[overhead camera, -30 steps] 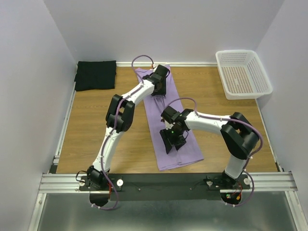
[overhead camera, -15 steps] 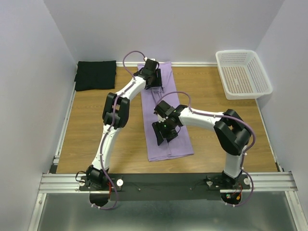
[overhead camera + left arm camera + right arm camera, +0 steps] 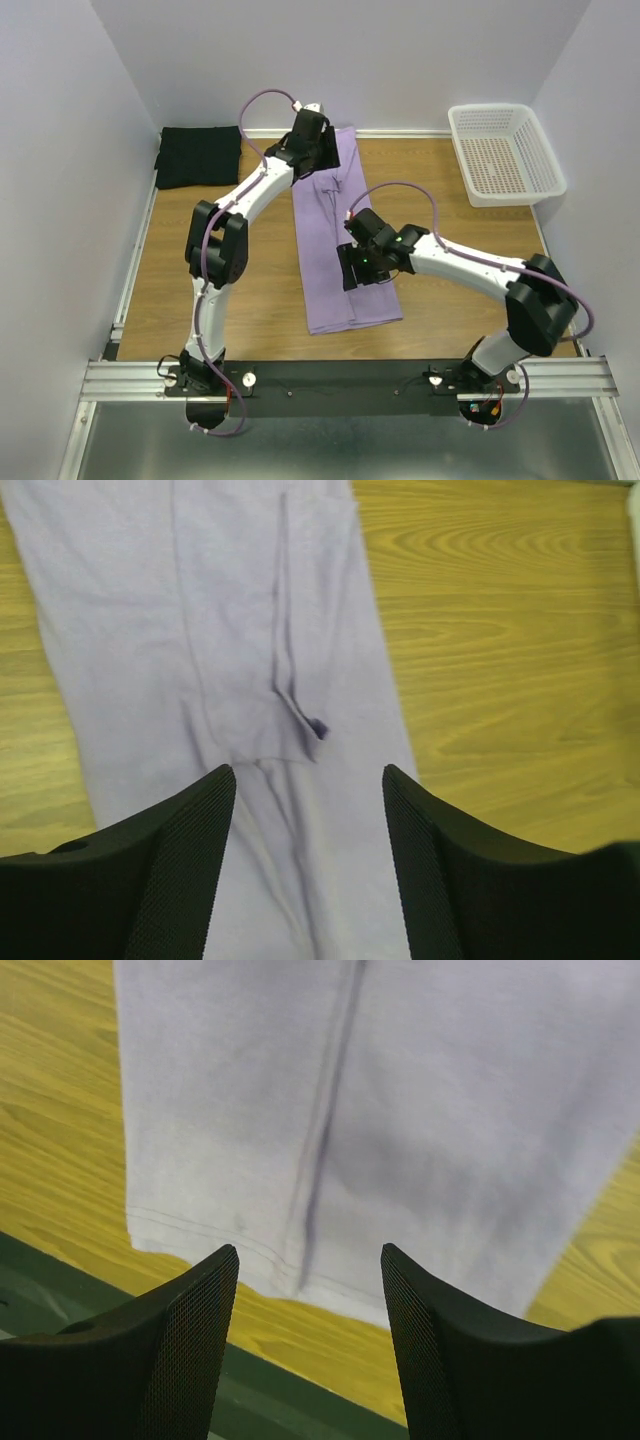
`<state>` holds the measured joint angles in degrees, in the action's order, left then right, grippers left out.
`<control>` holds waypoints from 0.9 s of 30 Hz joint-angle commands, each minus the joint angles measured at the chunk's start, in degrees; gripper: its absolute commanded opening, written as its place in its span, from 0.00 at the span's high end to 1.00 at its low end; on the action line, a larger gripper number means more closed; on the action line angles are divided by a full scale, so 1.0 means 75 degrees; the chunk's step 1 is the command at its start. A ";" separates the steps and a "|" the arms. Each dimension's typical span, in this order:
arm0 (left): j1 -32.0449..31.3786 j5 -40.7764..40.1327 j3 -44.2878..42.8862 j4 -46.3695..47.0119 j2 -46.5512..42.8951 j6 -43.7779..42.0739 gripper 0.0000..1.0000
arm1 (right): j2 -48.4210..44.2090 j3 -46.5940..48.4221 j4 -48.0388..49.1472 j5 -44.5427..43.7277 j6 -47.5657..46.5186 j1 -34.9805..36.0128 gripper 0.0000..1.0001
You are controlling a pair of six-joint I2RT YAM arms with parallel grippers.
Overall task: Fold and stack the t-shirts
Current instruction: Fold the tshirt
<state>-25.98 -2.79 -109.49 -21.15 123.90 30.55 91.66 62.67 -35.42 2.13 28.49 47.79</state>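
Two shirts are on the table (image 3: 200, 290) and both arms are out over one of them. We see the lavender t-shirt (image 3: 325, 270) lying in a long narrow strip down the middle of the wood, running from the far wall toward the near edge. The black t-shirt (image 3: 200, 155) sits folded in the far left corner, well apart from both arms. The white basket (image 3: 505, 110) is off in the far right corner.

Up at the far end of the strip, the left gripper (image 3: 320, 155) hangs over the lavender cloth. In its wrist view its two fingers (image 3: 170, 860) stand apart with nothing between them. The shirt lies flat below them, with a raised crease and a small turned-up flap just beyond the tips.

Over the middle of the strip, toward its right side, we have the right gripper (image 3: 352, 268). Its fingers (image 3: 170, 1350) are spread wide too, and nothing is pinched. Beyond those tips we see the stitched hem of the shirt, a lengthwise fold line running up from it, and bare wood past the hem. Neither gripper touches the fabric.
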 commanded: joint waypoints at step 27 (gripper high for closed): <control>-0.0906 -0.1305 0.3545 -0.0951 -0.2736 0.1106 0.37 | -0.1533 -0.2145 0.0035 -0.0859 0.0935 -0.1426 0.39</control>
<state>-31.33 -8.73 -89.38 -23.38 111.77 36.10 82.24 48.49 -35.14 -6.70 33.69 37.36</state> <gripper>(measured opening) 0.623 0.625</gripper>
